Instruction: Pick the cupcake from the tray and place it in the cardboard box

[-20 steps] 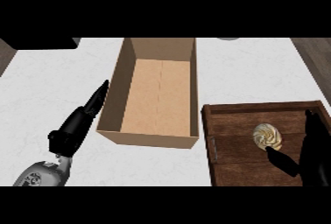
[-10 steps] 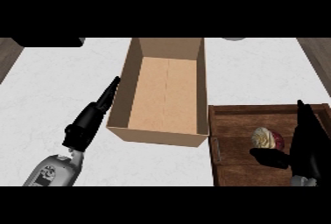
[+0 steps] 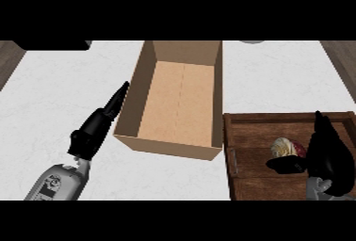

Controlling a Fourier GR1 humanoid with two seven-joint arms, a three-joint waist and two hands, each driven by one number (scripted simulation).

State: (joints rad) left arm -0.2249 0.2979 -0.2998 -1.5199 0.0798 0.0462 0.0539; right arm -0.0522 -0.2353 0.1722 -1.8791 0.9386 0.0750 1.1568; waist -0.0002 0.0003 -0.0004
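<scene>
Cupcake (image 3: 287, 148) sits in the tray (image 3: 243, 141) with the right hand (image 3: 327, 155) open beside it (left hand (image 3: 97, 126) rests straight-fingered beside the box (image 3: 177, 94)).

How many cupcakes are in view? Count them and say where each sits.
1. The cupcake sits on the wooden tray, right beside the right hand; that hand may hide others behind it.

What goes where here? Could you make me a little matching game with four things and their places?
Things:
1. cupcake
2. box
3. left robot hand
4. tray

Places:
A. middle of the counter, open
B. left of the box, fingers straight
C. lower right, brown wood
D. on the tray, by the right robot hand

Pairs: 1-D, 2-A, 3-B, 4-C
</scene>
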